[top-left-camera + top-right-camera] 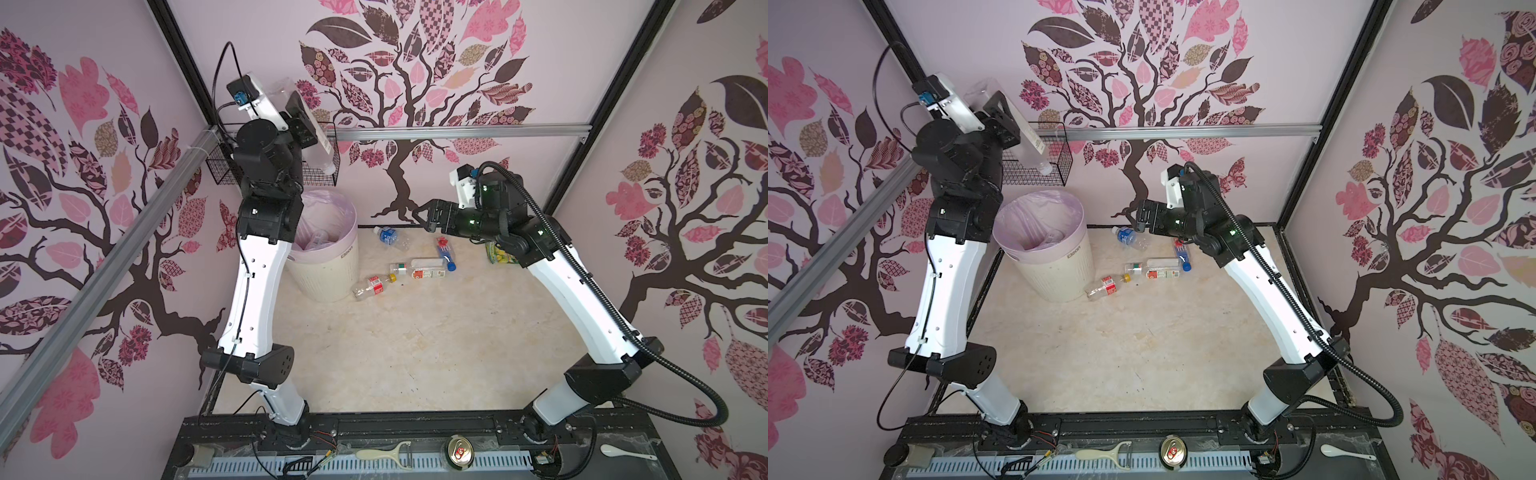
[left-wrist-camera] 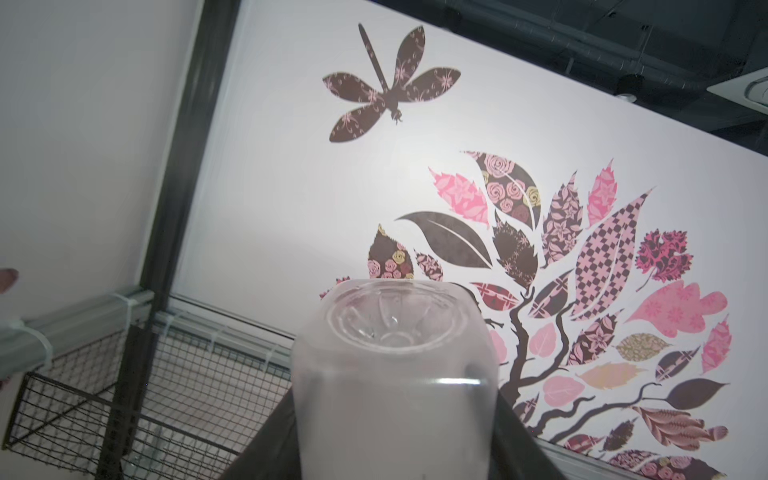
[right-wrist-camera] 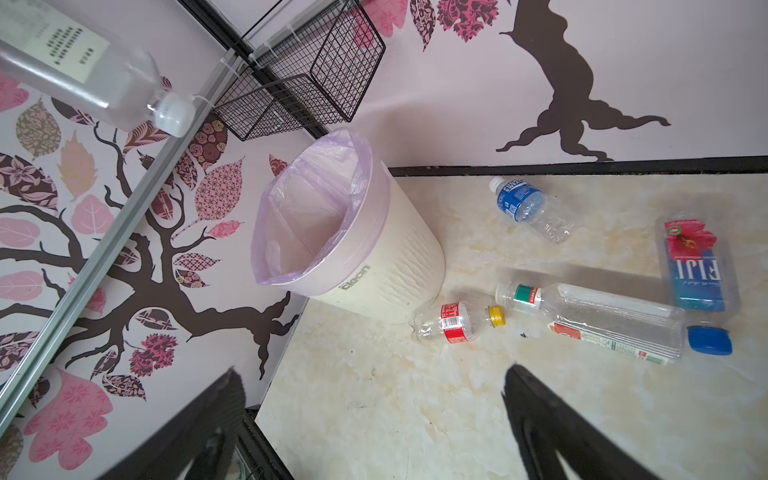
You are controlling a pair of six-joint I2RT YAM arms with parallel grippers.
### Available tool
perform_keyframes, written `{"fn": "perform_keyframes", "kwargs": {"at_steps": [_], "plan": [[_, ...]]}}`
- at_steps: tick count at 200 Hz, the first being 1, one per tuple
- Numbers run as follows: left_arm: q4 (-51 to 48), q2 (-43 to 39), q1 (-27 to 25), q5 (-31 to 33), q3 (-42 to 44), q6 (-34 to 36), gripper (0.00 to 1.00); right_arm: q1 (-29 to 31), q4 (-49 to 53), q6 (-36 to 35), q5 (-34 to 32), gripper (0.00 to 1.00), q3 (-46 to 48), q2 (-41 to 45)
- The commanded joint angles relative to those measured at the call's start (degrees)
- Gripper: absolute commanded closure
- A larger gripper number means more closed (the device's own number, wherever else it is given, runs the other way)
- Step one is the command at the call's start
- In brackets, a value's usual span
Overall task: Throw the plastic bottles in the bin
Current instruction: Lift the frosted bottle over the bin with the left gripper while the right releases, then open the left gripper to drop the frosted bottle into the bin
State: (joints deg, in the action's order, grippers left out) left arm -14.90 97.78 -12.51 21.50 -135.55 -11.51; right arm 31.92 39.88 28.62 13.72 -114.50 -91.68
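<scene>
Pink tree-patterned walls [image 1: 561, 54] close in a pale marbled floor [image 1: 415, 340]. In the upper left of both top views, your left gripper [image 1: 302, 118] is clamped on a clear white-capped bottle [image 1: 325, 151], which tilts cap-down. The lined bin [image 1: 328, 282] stands below it in the frame. Right of the bin, on the floor, lie a red-labelled bottle [image 1: 372, 286], a long clear bottle [image 1: 422, 268], a Fiji bottle [image 1: 445, 252] and a blue-labelled bottle [image 1: 387, 235]. Your right gripper [image 1: 420, 217] hangs over them, jaws wide apart and empty. A wire basket [image 1: 224, 170] hangs behind your left arm.
</scene>
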Motion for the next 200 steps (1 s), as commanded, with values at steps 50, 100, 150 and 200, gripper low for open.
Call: {"fn": "perform_keyframes", "kwargs": {"at_steps": [50, 100, 150, 200], "plan": [[2.5, -3.4, 0.6, 5.2, 14.8, 0.2, 0.49, 0.4, -1.0, 1.6, 1.7, 0.00, -2.7, -3.1], [-2.6, -4.8, 3.4, 1.8, 26.2, -7.3, 0.02, 0.4, -0.4, 1.0, 0.9, 0.00, -0.7, -2.1], [-3.0, -5.0, 1.9, 0.2, 20.9, -7.1, 0.02, 0.4, -0.5, 1.5, 0.8, 0.00, -0.5, -2.1], [-3.2, -6.5, -3.5, 0.6, 23.1, -5.4, 0.02, 0.4, -1.9, 2.8, -0.7, 0.00, 3.7, 0.2]]}}
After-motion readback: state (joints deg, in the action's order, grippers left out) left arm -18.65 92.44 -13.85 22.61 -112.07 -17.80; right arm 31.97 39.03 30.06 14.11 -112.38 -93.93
